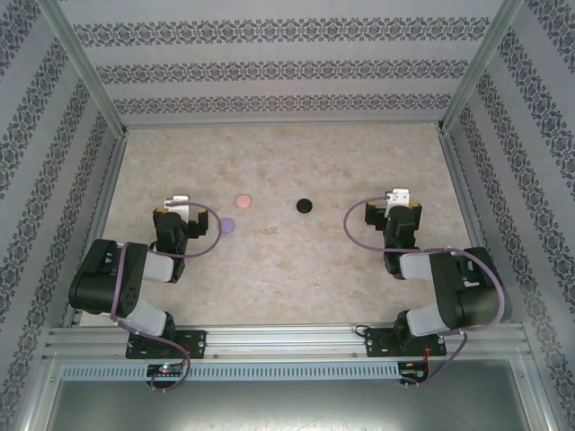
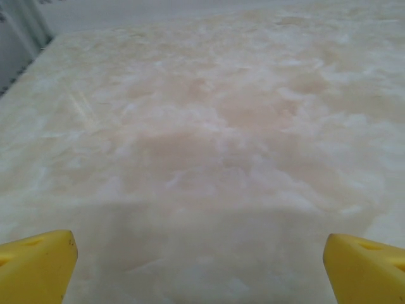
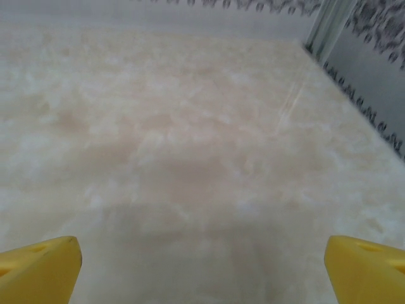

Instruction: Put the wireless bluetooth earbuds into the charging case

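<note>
Three small round discs lie on the marble table: a pink one [image 1: 242,200], a black one [image 1: 305,206] and a pale purple one [image 1: 227,226]. No earbuds can be made out; they are too small to see or hidden. My left gripper [image 1: 180,203] rests low at the left, with the purple disc just right of its wrist. My right gripper [image 1: 398,197] sits at the right, well clear of the black disc. In the wrist views the left gripper [image 2: 199,269] and the right gripper [image 3: 202,266] are open, yellow fingertips [image 2: 35,263] [image 3: 367,266] wide apart over bare table.
The tabletop [image 1: 287,269] is walled by patterned panels [image 1: 278,63] on three sides, with aluminium posts at the back corners. A metal rail [image 1: 287,339] carrying both arm bases runs along the near edge.
</note>
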